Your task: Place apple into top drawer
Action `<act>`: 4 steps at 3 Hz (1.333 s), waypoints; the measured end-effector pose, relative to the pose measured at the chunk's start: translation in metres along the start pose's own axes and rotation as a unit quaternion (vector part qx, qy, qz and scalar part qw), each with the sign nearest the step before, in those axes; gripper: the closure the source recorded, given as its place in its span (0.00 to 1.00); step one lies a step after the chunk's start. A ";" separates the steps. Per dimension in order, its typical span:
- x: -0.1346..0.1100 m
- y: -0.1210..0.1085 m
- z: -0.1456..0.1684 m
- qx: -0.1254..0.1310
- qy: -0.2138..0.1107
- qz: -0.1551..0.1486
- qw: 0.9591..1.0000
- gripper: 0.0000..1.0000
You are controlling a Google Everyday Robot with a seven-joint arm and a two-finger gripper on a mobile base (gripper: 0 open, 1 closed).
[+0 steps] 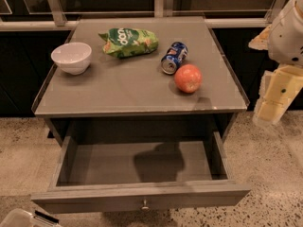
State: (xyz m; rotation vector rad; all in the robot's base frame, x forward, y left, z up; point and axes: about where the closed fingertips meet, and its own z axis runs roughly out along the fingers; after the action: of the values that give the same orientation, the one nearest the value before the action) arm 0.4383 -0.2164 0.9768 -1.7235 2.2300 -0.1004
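Red-orange and round, the apple sits near the front right corner of the tabletop, just beside the blue soda can. My gripper hangs off the table's right side, and it is wide open. Coming in off-centre, I could nudge the apple so it rolls into the can or over the edge, missing the open top drawer below.
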 end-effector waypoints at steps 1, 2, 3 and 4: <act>-0.009 -0.010 0.003 0.008 -0.007 -0.006 1.000 0.00; -0.032 -0.034 0.015 0.022 -0.036 -0.025 0.999 0.00; -0.053 -0.057 0.030 0.027 -0.055 -0.039 0.997 0.00; -0.064 -0.074 0.054 0.009 -0.070 -0.045 0.996 0.00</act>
State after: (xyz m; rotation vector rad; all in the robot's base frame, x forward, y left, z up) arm 0.5369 -0.1679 0.9568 -1.7640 2.0469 -0.0179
